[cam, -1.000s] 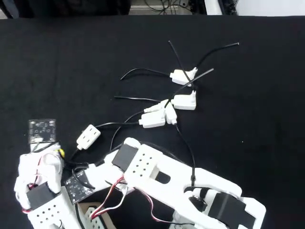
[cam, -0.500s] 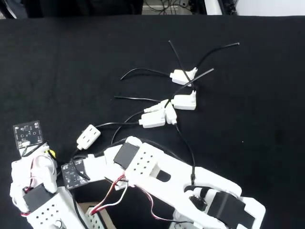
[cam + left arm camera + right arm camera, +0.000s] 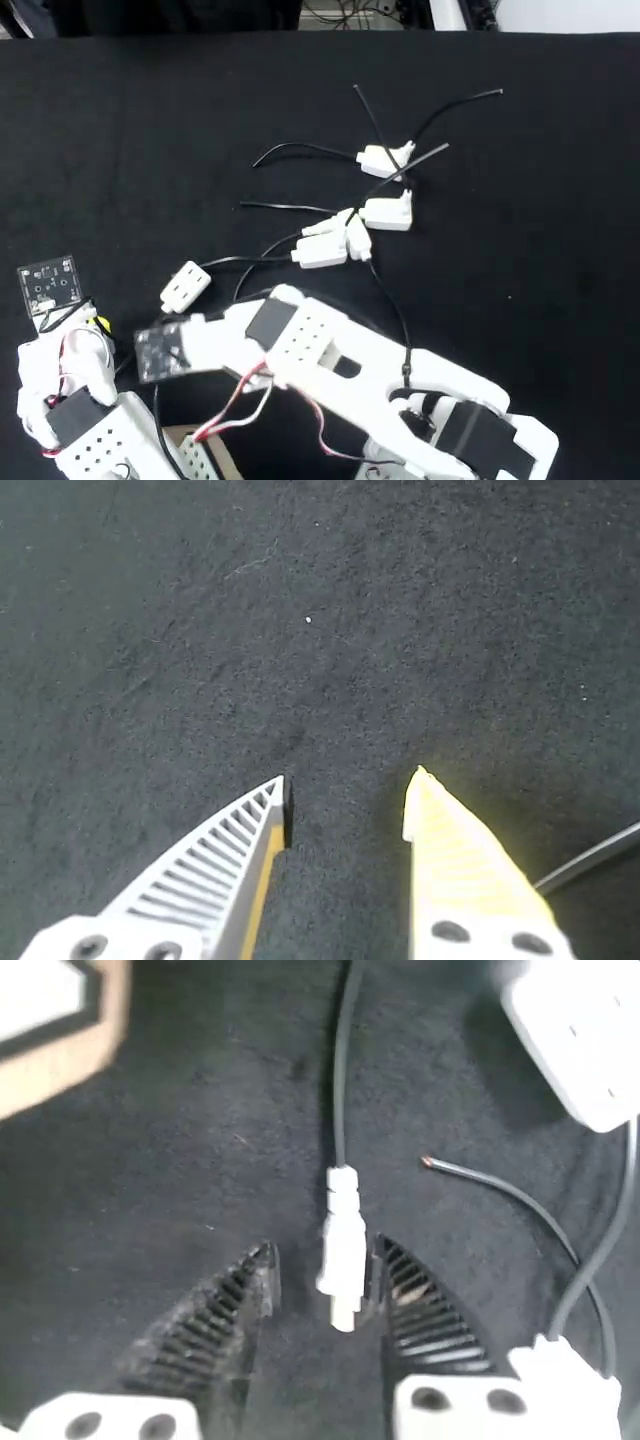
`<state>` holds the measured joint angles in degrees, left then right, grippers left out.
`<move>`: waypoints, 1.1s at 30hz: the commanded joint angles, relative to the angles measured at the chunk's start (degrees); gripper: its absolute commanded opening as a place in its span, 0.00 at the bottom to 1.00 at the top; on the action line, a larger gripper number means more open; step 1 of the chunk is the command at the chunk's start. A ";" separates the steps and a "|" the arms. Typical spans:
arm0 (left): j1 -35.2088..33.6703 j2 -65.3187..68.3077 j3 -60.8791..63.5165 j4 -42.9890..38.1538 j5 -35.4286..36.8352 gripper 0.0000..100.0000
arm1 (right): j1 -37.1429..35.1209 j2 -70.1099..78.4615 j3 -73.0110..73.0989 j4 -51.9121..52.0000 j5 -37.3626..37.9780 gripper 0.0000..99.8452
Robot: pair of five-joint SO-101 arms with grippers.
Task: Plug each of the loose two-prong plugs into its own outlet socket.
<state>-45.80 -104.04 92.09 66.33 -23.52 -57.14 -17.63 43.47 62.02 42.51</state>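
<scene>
A white outlet socket block (image 3: pixel 185 287) lies on the black cloth, left of centre, and its corner (image 3: pixel 580 1040) lies beyond my right gripper. Several white two-prong plugs sit mid-table: one (image 3: pixel 383 157) farthest back, one (image 3: pixel 386 213) below it, and two crossed ones (image 3: pixel 322 250) with black cords. My right gripper (image 3: pixel 325 1248) is open low over the cloth, with a small white plug (image 3: pixel 342 1220) lying between its fingers, close to one finger (image 3: pixel 410 1300). My left gripper (image 3: pixel 350 777) is open over bare cloth, holding nothing.
The right arm (image 3: pixel 340 365) stretches across the front of the table toward the left arm (image 3: pixel 70 410). A tan-edged base piece (image 3: pixel 60 1020) and a loose cord with a bare end (image 3: pixel 430 1163) lie near the right gripper. A black cord (image 3: pixel 600 852) runs beside the left gripper.
The left arm has swung left, its wrist board now nearer the table's left edge. The right arm's wrist has moved farther from the front edge, toward the outlet block.
</scene>
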 commanded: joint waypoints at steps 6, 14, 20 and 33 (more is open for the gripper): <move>-0.48 -0.35 0.22 -1.32 0.53 0.20 | 3.16 7.16 -2.15 -1.85 0.00 0.15; -0.40 -0.35 0.22 -1.32 0.53 0.20 | 3.16 17.63 -8.40 0.18 -0.09 0.15; -0.31 -0.35 0.22 -1.32 0.53 0.20 | 3.60 17.80 -8.57 -1.49 -0.09 0.11; -0.22 -0.35 0.22 -1.32 0.53 0.20 | 13.54 16.40 -12.70 -0.53 -0.44 0.01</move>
<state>-45.80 -104.04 92.70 66.33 -23.52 -45.36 0.40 33.71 60.44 42.51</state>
